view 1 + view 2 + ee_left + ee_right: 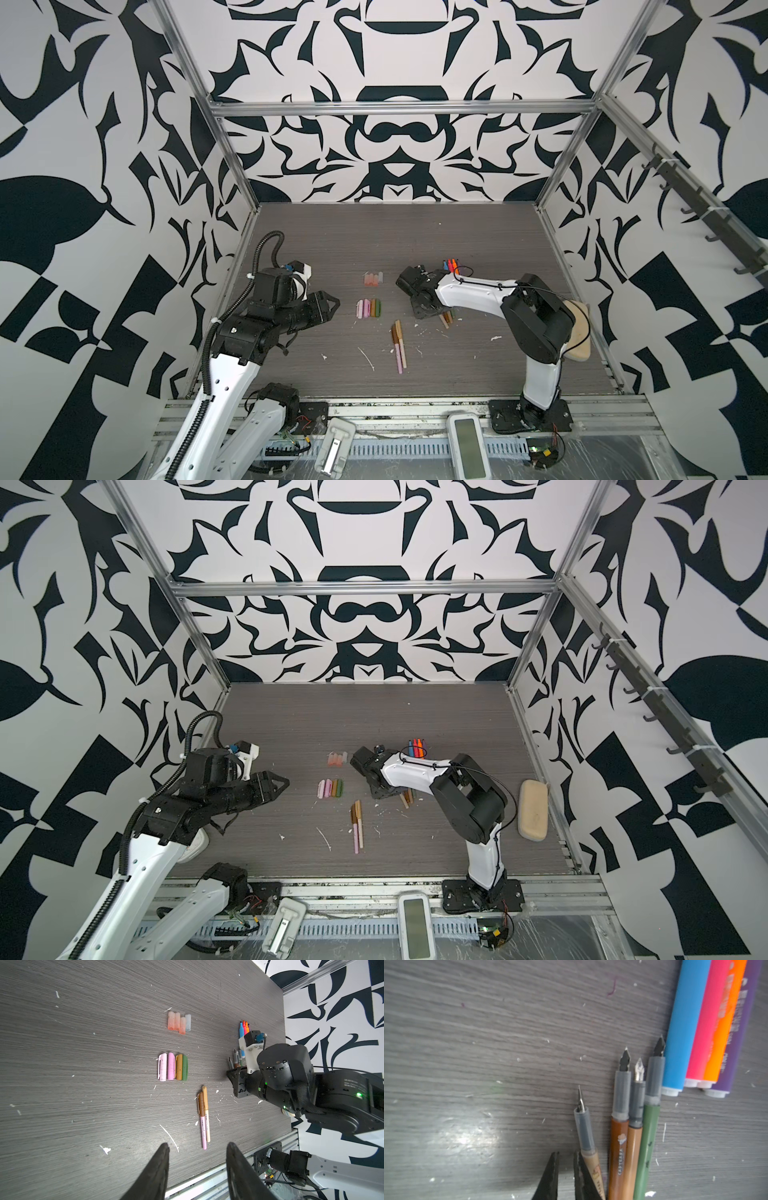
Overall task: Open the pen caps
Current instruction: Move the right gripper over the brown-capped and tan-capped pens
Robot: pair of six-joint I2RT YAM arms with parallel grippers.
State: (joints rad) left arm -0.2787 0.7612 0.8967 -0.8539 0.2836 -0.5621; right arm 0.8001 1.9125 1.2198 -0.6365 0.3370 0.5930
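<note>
Two capped pens [399,345] [203,1118] lie side by side mid-table, one with a brown cap, one tan. Four loose coloured pen caps [369,308] [173,1067] form a row; several translucent caps [372,278] [179,1022] lie behind it. Four bright markers [451,266] [706,1022] lie uncapped. Beside them are four slim uncapped pens [635,1126] with bare nibs. My right gripper [428,313] [565,1153] hangs low over them, its jaws slightly apart and empty, the tan pen [588,1147] against one finger's outer side. My left gripper [332,305] [197,1147] hovers open and empty left of the caps.
White flecks [169,1136] litter the grey table [332,237]. A beige block [533,810] lies at the right edge behind the right arm. Two white devices [467,444] [334,449] sit on the front rail. Patterned walls and metal posts close in the sides.
</note>
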